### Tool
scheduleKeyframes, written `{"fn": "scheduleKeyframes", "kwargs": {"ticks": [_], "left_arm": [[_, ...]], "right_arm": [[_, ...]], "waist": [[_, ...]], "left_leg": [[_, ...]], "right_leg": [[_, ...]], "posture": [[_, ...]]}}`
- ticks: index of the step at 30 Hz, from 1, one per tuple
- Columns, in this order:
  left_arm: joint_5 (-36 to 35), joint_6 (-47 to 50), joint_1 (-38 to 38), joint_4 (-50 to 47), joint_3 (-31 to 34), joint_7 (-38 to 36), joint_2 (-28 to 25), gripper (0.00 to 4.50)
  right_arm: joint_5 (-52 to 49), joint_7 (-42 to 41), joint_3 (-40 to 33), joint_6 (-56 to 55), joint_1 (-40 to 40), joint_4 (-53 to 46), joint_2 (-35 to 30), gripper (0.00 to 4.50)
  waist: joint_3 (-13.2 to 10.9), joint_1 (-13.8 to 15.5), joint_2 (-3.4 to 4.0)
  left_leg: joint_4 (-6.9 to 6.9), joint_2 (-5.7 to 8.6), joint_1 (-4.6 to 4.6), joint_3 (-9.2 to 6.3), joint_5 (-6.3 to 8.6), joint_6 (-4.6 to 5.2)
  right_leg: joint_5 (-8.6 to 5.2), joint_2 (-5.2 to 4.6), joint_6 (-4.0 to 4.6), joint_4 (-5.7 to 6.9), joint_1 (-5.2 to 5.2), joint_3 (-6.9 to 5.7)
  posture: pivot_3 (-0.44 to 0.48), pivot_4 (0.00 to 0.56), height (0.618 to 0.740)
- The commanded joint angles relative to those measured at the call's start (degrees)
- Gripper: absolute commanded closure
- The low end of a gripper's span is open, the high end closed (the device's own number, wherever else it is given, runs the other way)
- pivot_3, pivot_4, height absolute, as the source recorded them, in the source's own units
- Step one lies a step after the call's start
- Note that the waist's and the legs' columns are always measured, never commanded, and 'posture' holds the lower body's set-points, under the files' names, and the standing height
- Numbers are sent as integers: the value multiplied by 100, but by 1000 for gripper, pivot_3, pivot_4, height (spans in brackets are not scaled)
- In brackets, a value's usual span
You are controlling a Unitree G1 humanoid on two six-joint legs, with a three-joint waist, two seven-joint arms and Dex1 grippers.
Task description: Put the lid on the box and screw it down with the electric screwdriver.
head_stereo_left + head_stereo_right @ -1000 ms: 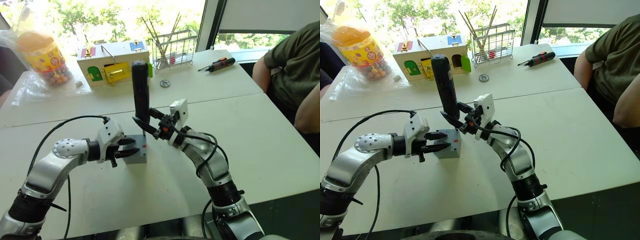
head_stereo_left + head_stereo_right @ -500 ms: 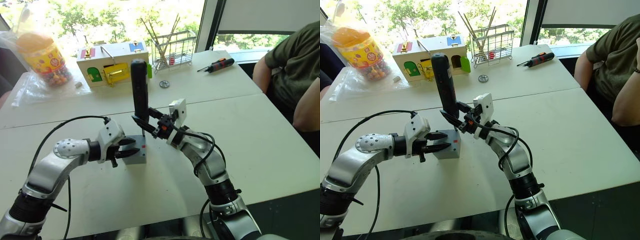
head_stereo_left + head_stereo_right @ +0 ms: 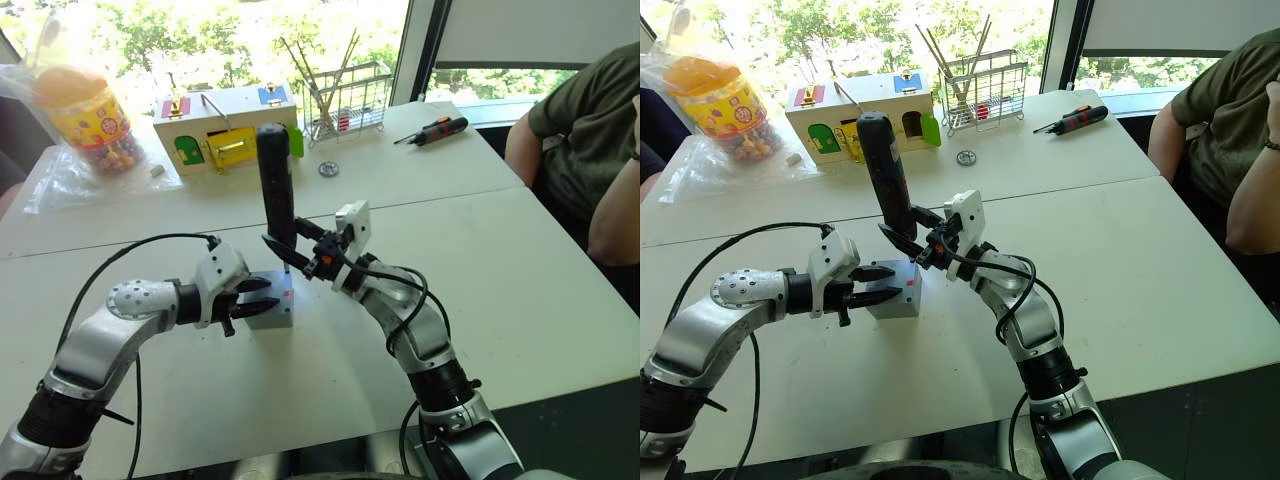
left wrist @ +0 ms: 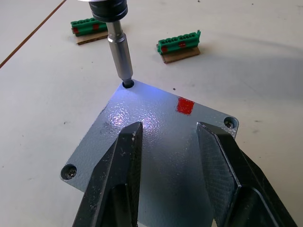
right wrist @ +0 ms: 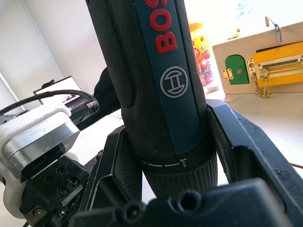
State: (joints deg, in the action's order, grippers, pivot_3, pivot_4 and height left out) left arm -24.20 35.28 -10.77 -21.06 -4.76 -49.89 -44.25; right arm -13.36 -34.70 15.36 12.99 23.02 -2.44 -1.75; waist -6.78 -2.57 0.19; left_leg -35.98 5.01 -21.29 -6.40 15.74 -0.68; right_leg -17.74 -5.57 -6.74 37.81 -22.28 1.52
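A white worktop [image 3: 520, 300] stands before bright windows, with a wooden box with coloured doors [image 3: 225, 125], a wire rack [image 3: 345, 95], a hand screwdriver [image 3: 435, 128] and a sweet jar [image 3: 85, 105] along its far side; a person's arm [image 3: 590, 150] shows at the right. Near the middle of the worktop sits the box [image 3: 270, 300] with the lid [image 4: 156, 146] already on it. The left claw [image 3: 250, 297] reaches over the lid from the left, its fingers [image 4: 118, 175] spread and lying on or just above the plate; whether they press down, I cannot tell. The right claw [image 3: 292, 248] pinches the electric screwdriver [image 3: 277, 185] low on its barrel, holding it nearly upright, its top leaning slightly left. Its bit [image 4: 119, 54] sits in the far corner hole [image 4: 128, 84] of the lid.

The step in hand looks to be driving that corner screw. To do it well, the tool should stand square over the hole, with steady downward pressure so the bit does not slip out. The left claw should keep the box from turning or sliding. Two other corner holes, such as the near-left one [image 4: 70, 171], appear to have screws seated, though how tight cannot be judged.
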Motion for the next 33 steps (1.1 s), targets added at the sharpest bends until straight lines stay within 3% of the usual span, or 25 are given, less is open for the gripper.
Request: {"fn": "scheduleKeyframes", "kwargs": {"ticks": [1,16,22,27,33], "left_arm": [[116,-7,85,103,-26,-4,-17,2694],[265,-182,63,277,-220,-18,92,2694],[360,-281,103,380,-320,-58,116,2694],[347,-293,91,422,-378,-62,156,2694],[361,-327,4,502,-430,-50,253,2694]], "right_arm": [[155,-105,389,448,-374,712,-51,2744],[35,19,200,616,-201,202,-91,2744],[-362,210,-110,1287,195,-799,-110,2744],[-1313,623,-940,2541,1093,-1840,-116,2744],[-2082,1094,-1764,3474,1930,-1851,-211,2744]], "waist": [[0,2,0],[1,11,2],[-5,33,7],[-51,65,9],[-56,145,10]], "left_leg": [[1,-1,0,0,0,0],[5,-1,-1,-2,0,0],[6,-1,-8,-4,0,-1],[5,0,-24,-7,-2,-3],[4,1,-32,-9,-3,-6]], "right_leg": [[0,0,0,-1,0,0],[-1,0,1,-19,6,0],[-1,-1,1,-29,6,-1],[-1,-4,1,-35,-4,-2],[0,-6,1,-37,-11,-5]], "posture": [[0,150,740],[0,150,740],[0,150,740],[0,150,740],[0,150,740]]}}
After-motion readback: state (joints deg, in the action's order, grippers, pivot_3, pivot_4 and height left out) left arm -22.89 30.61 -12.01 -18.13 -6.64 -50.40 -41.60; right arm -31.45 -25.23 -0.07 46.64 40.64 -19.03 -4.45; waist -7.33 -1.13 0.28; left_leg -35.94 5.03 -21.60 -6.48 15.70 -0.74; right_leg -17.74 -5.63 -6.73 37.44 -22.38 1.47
